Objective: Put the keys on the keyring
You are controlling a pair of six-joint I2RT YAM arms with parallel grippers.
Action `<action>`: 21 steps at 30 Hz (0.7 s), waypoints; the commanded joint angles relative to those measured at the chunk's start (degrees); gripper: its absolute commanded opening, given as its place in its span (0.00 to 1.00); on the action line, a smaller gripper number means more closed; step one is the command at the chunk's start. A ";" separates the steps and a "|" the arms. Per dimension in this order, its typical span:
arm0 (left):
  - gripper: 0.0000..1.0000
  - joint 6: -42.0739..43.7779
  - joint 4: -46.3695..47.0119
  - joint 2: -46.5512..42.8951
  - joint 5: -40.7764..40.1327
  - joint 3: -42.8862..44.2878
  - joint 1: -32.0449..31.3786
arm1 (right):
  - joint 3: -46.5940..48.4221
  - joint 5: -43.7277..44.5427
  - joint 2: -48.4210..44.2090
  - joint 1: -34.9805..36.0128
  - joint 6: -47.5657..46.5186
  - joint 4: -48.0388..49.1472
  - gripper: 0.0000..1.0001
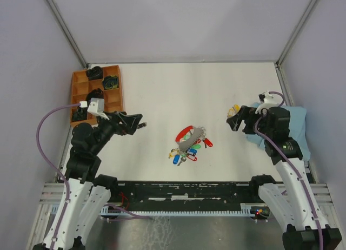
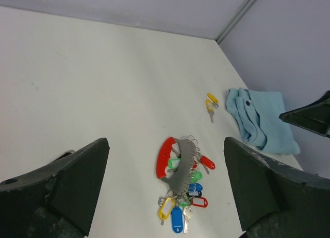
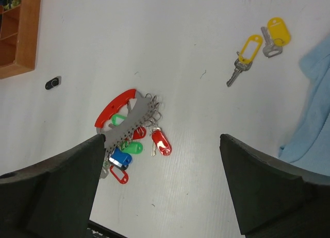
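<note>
The keyring (image 1: 190,137) lies about mid-table on the white matte table (image 1: 189,87), between the two arms and a little nearer the front edge. It is a curved grey band with a row of thin wire rings along one edge and a glossy red strap (image 3: 116,105) bowed along its far-left side. A cluster of keys (image 2: 180,207) fans out from it, small silver blades with rounded plastic tags: red ones (image 3: 161,142), green ones (image 3: 135,147), blue ones (image 3: 120,156) and a yellow one (image 2: 165,209). The tags have pale inserts, but any writing is too small to read. Two loose keys (image 3: 255,45) with yellow tags lie side by side well to the right and farther back, near a crumpled pale-blue cloth (image 2: 260,119) at the right edge. A small black piece (image 3: 52,83) sits alone to the left of the ring. An orange compartmented tray (image 1: 81,79) at the far left holds dark objects I can't make out. The left gripper (image 1: 136,123) hangs left of the ring with its black wedge-shaped fingers spread wide and nothing between them; the right gripper (image 1: 232,121) hangs by the loose keys, jaws likewise wide and empty.
</note>
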 commanded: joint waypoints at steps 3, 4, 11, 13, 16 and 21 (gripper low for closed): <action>0.90 -10.18 6.91 8.71 9.37 -3.79 -0.32 | -4.21 -7.35 5.79 1.82 5.44 9.81 1.00; 0.88 -10.39 7.36 9.81 9.23 -4.25 -0.87 | -4.98 -8.50 7.50 1.99 6.22 11.62 1.00; 0.85 -15.00 15.98 17.67 0.50 -9.88 -11.89 | -6.33 -11.95 21.71 4.33 9.49 20.98 0.94; 0.85 -15.75 18.58 21.26 -0.74 -10.87 -14.10 | -6.13 -12.80 25.55 4.85 10.78 23.60 0.92; 0.83 -15.68 21.27 27.46 -1.49 -10.95 -16.88 | -5.62 -13.11 30.84 5.67 12.05 26.99 0.87; 0.82 -14.58 22.98 37.26 -4.91 -9.30 -21.87 | -4.51 -12.78 38.72 7.99 14.39 31.57 0.82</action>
